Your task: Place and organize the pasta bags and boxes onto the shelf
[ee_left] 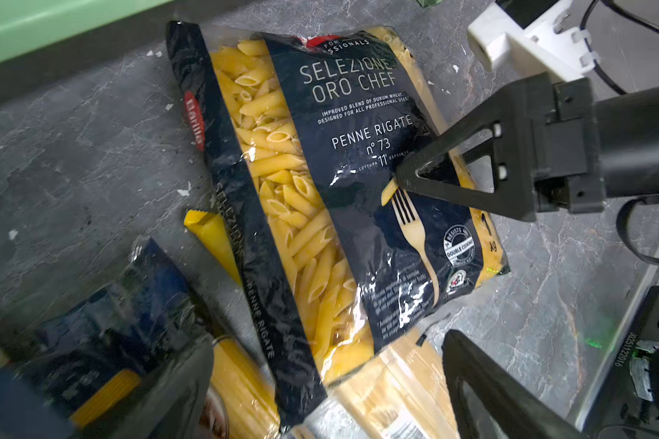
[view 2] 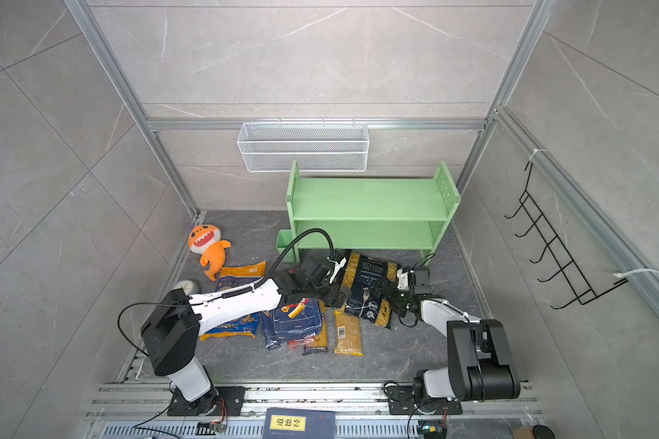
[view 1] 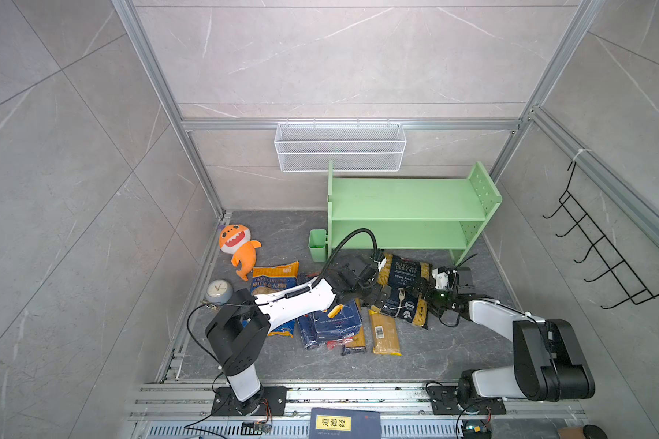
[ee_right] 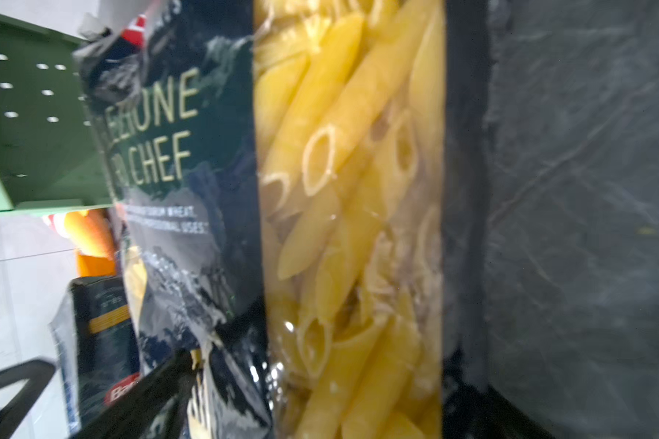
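The penne bag (view 1: 404,290) lies flat toward the back edge of the counter (view 1: 282,243), just before the shelf (view 1: 408,197), with the left claw (view 1: 379,298) and right claw (view 1: 422,292) both spread wide at its sides (it looks heavy, slack and slippery, so clamp its packed middle).

Orange plush toy (view 1: 238,247) lies at the far left of the table (view 1: 453,353), a small round clock (view 1: 219,290) nearer. White wire mesh basket (view 1: 339,146) hangs on the back wall, black wire hook rack (view 1: 605,243) on the right wall. Dark blue book (view 1: 345,423) with a yellow label lies at the near edge.
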